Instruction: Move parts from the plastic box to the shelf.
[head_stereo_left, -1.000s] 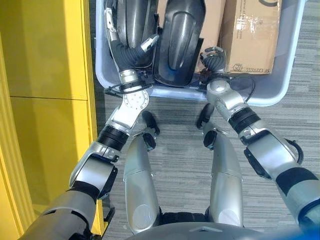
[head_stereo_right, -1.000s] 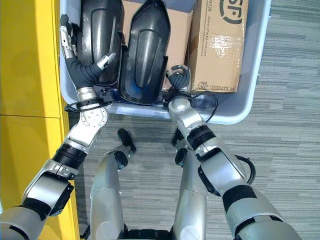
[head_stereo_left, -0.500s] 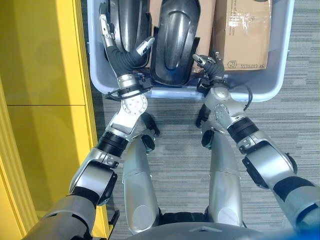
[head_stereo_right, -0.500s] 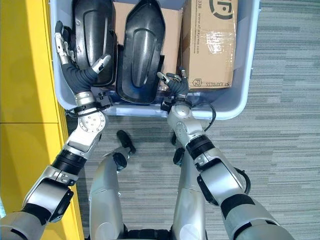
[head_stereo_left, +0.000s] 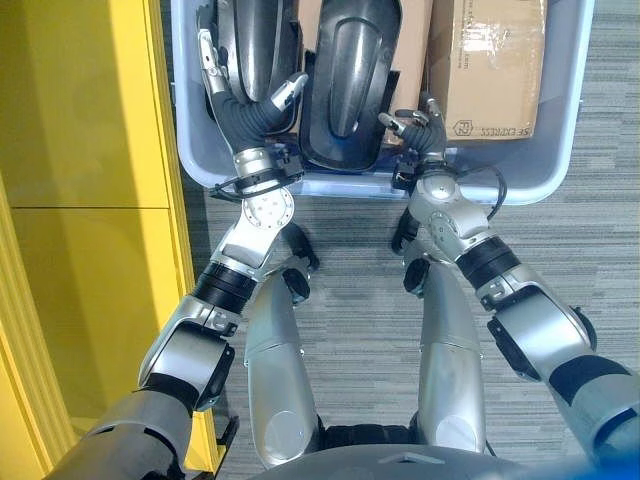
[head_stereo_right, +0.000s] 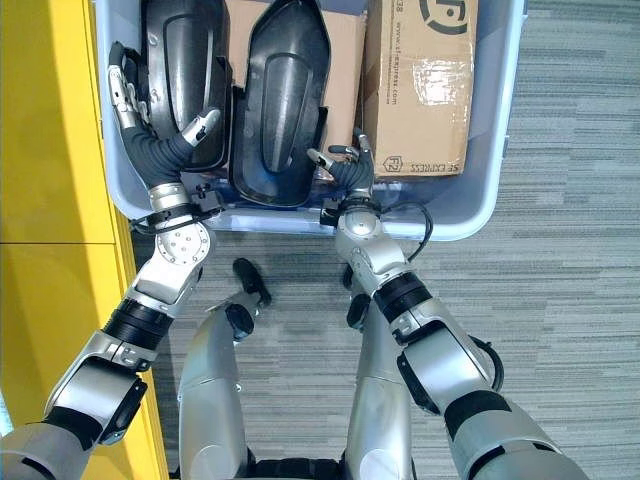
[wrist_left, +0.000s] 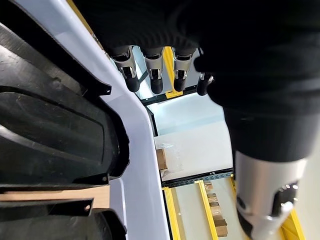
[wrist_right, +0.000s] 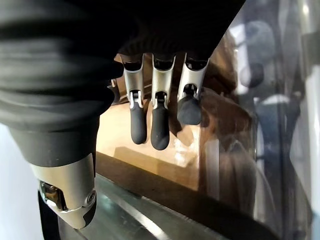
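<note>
A pale blue plastic box (head_stereo_left: 556, 165) stands on the floor ahead. Two black moulded parts stand in it side by side, the left part (head_stereo_left: 255, 40) and the middle part (head_stereo_left: 350, 80). My left hand (head_stereo_left: 245, 112) reaches into the box's left end, open: its straight fingers (wrist_left: 152, 75) lie along the box wall (wrist_left: 137, 125) on the left part's outer side, its thumb on the other side. My right hand (head_stereo_right: 350, 172) hovers over the box's near rim, open with fingers (wrist_right: 159, 125) spread, between the middle part and a cardboard carton (head_stereo_right: 415, 80).
A yellow shelf unit (head_stereo_left: 90, 200) runs along the left, close to the box. A second, flatter cardboard carton (head_stereo_right: 345, 70) stands behind the middle part. Grey carpet (head_stereo_left: 570, 250) lies to the right and in front.
My right hand went from curled at the rim to fingers spread, its thumb opening toward the middle part. The left hand has held its place by the left part. The camera view has shifted a little.
</note>
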